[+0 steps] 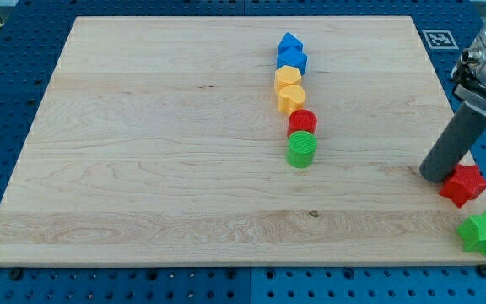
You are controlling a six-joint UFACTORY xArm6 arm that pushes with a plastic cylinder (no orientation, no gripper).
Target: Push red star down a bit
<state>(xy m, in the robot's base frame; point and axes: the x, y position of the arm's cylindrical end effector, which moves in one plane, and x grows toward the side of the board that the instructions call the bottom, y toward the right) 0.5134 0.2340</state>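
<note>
Sitting near the desk's [142, 169] right edge, toward the view's bottom right, the red star [464, 185] is a small, chunky, matte red block with blunt points spread all round. It has no clear long axis; one point aims at the view's top, where it meets my tip [436, 176], and another reaches toward the view's right.

My tip is the lower end of a thick dark rod leaning in from the view's upper right. It rests on the wood just left of and slightly above the star, touching it or very nearly so. This arm carries no fingers, so nothing is grasped or released; the rod only presses against the block's side.

Below and right of my tip, past the red star, a green star [484, 234] sits at the desk's corner, close to the red one but apart from it.

Well to the left of my tip, a column of blocks runs down the middle of the desk. From the top: a blue block [289, 43], a second blue block [294, 60], a yellow block [287, 78], a second yellow block [291, 98], a red cylinder [303, 122] and a green cylinder [301, 149], each touching the next.
</note>
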